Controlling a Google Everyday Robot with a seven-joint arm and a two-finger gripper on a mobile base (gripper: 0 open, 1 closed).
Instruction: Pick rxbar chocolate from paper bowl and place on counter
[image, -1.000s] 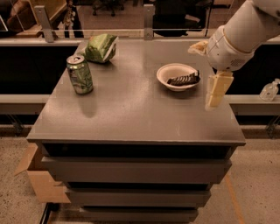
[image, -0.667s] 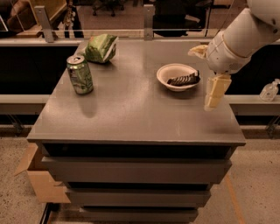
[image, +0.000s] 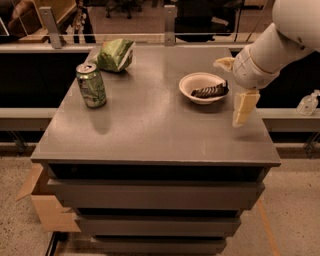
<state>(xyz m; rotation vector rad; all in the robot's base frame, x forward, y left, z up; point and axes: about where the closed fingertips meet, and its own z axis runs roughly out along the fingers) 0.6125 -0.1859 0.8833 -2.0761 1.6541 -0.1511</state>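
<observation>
The rxbar chocolate, a dark flat bar, lies in the off-white paper bowl on the right rear part of the grey-brown counter. My gripper hangs just right of the bowl, above the counter's right edge. It is open and empty. One pale finger points down beside the bowl, and the other sits behind the bowl's far right rim. The white arm reaches in from the upper right.
A green soda can stands at the left of the counter. A green snack bag lies at the back left. Stepped drawers sit below the counter, a cardboard box on the floor at left, and a small bottle at the far right.
The gripper has shifted slightly down and left beside the bowl. The bar, bowl, can and bag have not moved.
</observation>
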